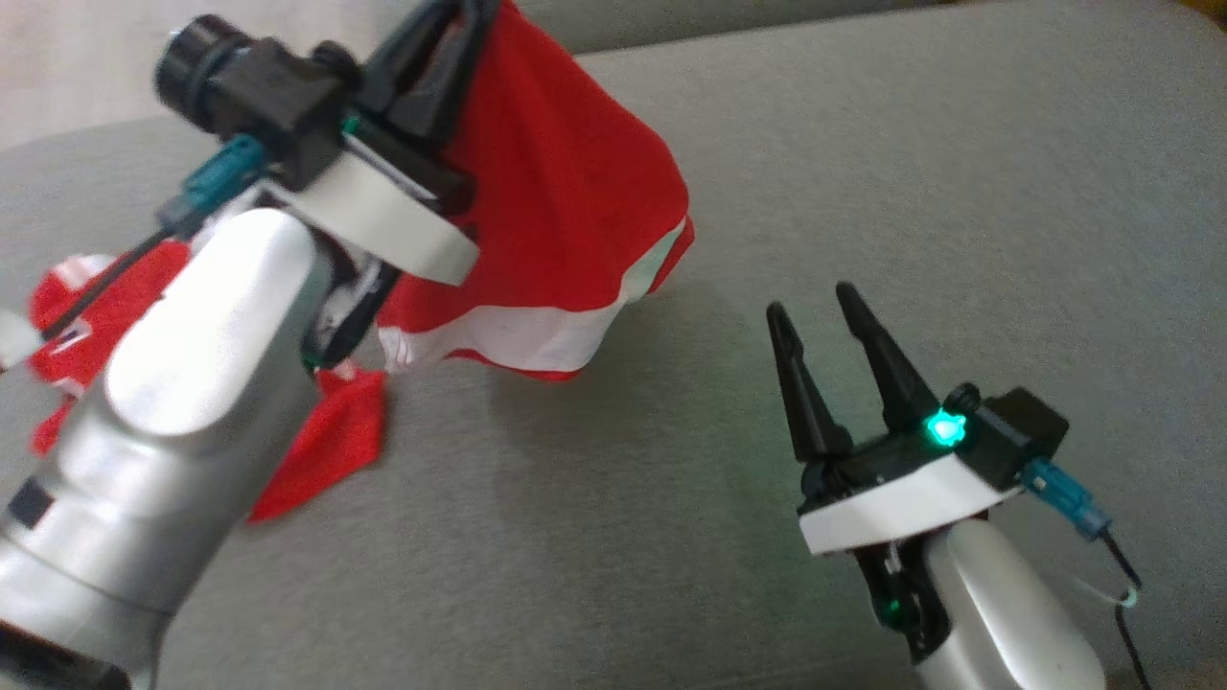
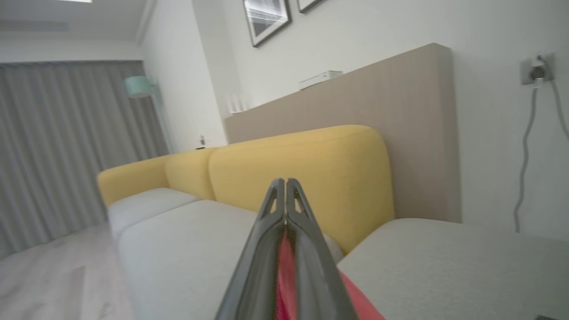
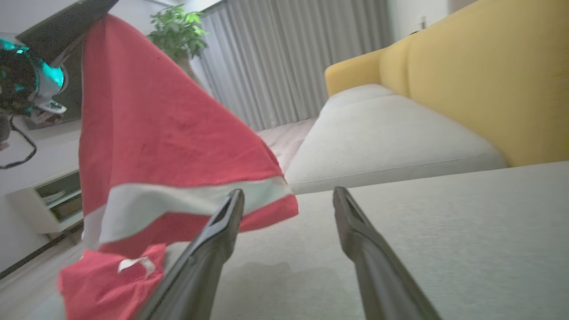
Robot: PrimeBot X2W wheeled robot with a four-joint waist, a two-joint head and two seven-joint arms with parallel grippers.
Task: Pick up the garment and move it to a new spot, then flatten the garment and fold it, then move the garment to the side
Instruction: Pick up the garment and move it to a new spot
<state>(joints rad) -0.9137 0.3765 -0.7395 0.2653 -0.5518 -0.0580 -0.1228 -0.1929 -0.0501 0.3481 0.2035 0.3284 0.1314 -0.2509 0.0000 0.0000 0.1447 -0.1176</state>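
Note:
A red garment (image 1: 566, 192) with a white band hangs in the air above the grey cushion (image 1: 863, 192), its lower part trailing on the cushion at the left. My left gripper (image 1: 460, 14) is shut on its top edge at the upper left of the head view. Red cloth (image 2: 284, 275) shows pinched between the closed fingers in the left wrist view. My right gripper (image 1: 815, 311) stands open low on the right, apart from the garment, nothing between its fingers. From the right wrist, the garment (image 3: 155, 133) hangs to the left of the open right gripper (image 3: 289, 195).
A yellow sofa back (image 2: 311, 178) runs behind pale seat cushions (image 3: 386, 133). Grey curtains (image 3: 289, 58) and a potted plant (image 3: 178, 26) stand beyond. A low white shelf (image 3: 49, 200) sits at the left. A cable hangs from a wall socket (image 2: 535, 69).

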